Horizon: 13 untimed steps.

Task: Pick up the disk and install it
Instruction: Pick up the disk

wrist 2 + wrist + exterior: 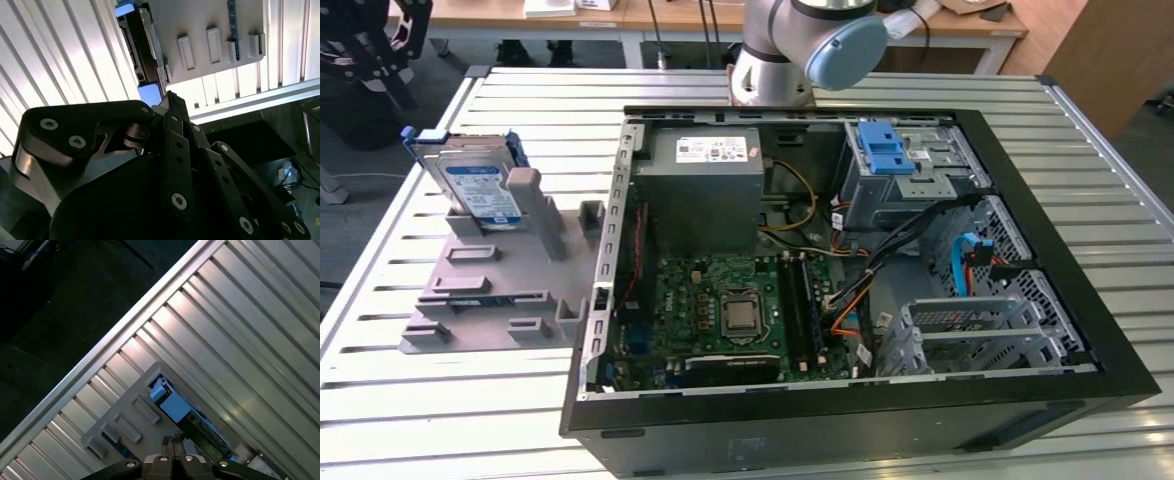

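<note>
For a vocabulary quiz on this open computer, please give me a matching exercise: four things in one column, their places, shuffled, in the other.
1. disk
2. power-supply box
3. blue latch
4. motherboard

A. atop the metal cage
B. flat in the case, green
C. upright in the grey holder, outside the case
D. in the case, bearing a white sticker

Pairs: 1-C, 2-D, 3-A, 4-B.
</note>
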### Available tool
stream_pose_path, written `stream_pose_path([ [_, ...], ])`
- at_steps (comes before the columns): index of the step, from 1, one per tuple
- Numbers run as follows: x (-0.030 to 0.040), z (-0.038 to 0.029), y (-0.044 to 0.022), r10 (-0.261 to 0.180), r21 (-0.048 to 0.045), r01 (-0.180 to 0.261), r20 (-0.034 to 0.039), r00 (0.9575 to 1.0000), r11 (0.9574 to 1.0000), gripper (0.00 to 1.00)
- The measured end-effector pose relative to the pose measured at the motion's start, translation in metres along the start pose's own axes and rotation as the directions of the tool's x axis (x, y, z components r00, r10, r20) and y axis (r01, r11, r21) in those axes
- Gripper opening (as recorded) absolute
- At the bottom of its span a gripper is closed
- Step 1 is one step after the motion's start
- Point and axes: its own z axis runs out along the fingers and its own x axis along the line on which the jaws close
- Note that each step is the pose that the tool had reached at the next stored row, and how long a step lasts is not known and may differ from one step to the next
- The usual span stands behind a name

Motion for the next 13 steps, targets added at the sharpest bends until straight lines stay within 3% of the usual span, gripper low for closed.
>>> stream_pose_path([
  [3,0.0000,0.0002,0.0000,-0.038,-0.0005,0.038,0.0014,0.9993,0.9993,0.11],
  [13,0.0000,0.0001,0.0000,-0.038,-0.0005,0.038,0.0013,0.9993,0.9993,0.11],
])
